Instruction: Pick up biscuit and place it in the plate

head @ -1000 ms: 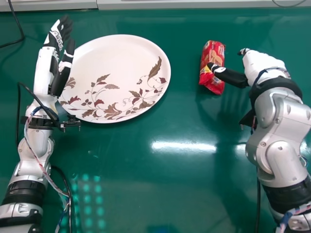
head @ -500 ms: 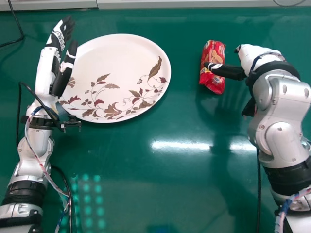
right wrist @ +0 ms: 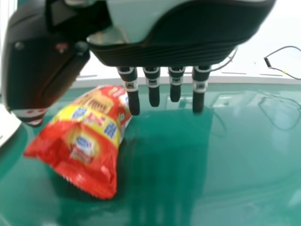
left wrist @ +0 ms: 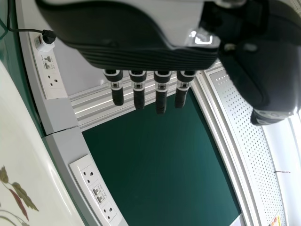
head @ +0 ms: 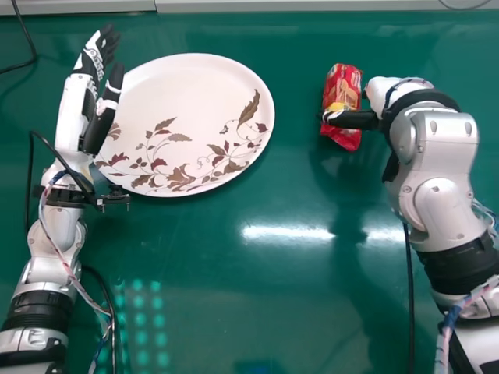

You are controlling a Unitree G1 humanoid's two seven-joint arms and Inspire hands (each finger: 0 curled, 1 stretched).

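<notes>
Head view: right hand (head: pixel 355 119) at biscuit packet (head: pixel 341 82), released, fingers straight. Left hand (head: pixel 97 117) by plate (head: pixel 195 89), also released.

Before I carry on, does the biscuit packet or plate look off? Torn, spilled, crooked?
Nothing stands out. The biscuit packet lies slightly slanted on the table, with no tear or crumbs visible, and the right hand is open at it. The plate looks flat and whole; its leaves are printed pattern.

gap between biscuit (head: pixel 341 84) and plate (head: pixel 191 97); left hand (head: pixel 91 65) bars plate's left
</notes>
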